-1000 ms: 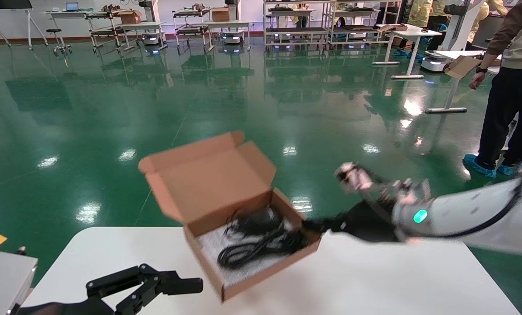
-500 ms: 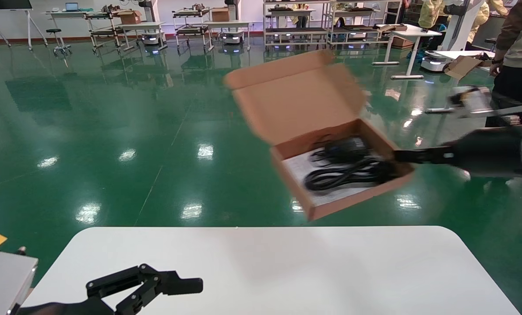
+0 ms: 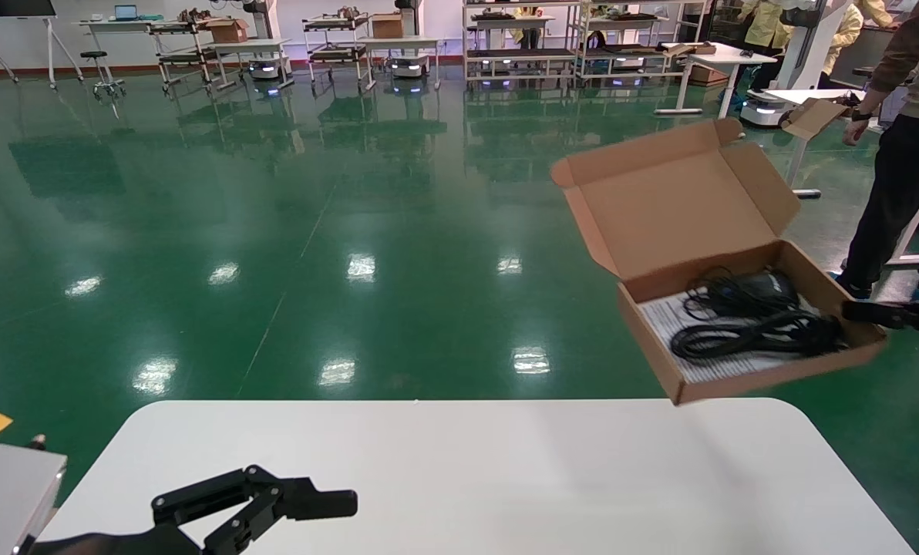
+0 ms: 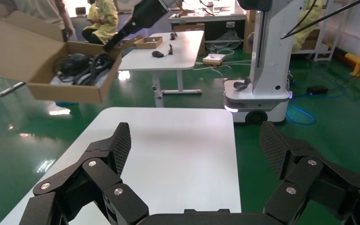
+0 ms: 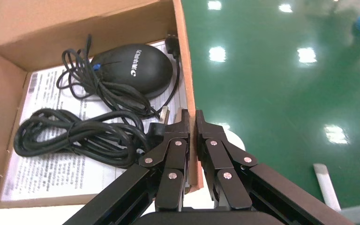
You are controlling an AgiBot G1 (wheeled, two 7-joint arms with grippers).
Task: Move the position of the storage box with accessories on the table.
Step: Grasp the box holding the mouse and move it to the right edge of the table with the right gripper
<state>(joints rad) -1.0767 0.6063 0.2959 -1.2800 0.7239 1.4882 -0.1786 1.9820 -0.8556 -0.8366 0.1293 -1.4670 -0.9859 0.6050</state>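
Note:
The storage box (image 3: 683,200), a flat brown cardboard box with its lid standing open, hangs in the air just beyond the far right corner of the white table (image 3: 506,478). My right gripper (image 3: 854,312) is shut on the box's right side wall (image 5: 183,61), with one finger inside and one outside (image 5: 191,117). Inside lie the accessories: a coiled black cable (image 5: 75,136), a black oval mouse (image 5: 131,63) and a printed white sheet (image 5: 51,176). My left gripper (image 3: 297,501) rests open and empty over the table's near left part (image 4: 196,140). The left wrist view also shows the raised box (image 4: 9,51).
A person (image 3: 903,154) stands on the green floor to the right, behind the box. White desks (image 3: 725,58) and shelving carts line the back. Another robot's base (image 4: 262,93) and a desk (image 4: 168,51) stand off the table's right end.
The right gripper has lifted the box off the table's middle and swung it up and to the right, then slightly down; it now hangs past the far right corner. The left arm is still.

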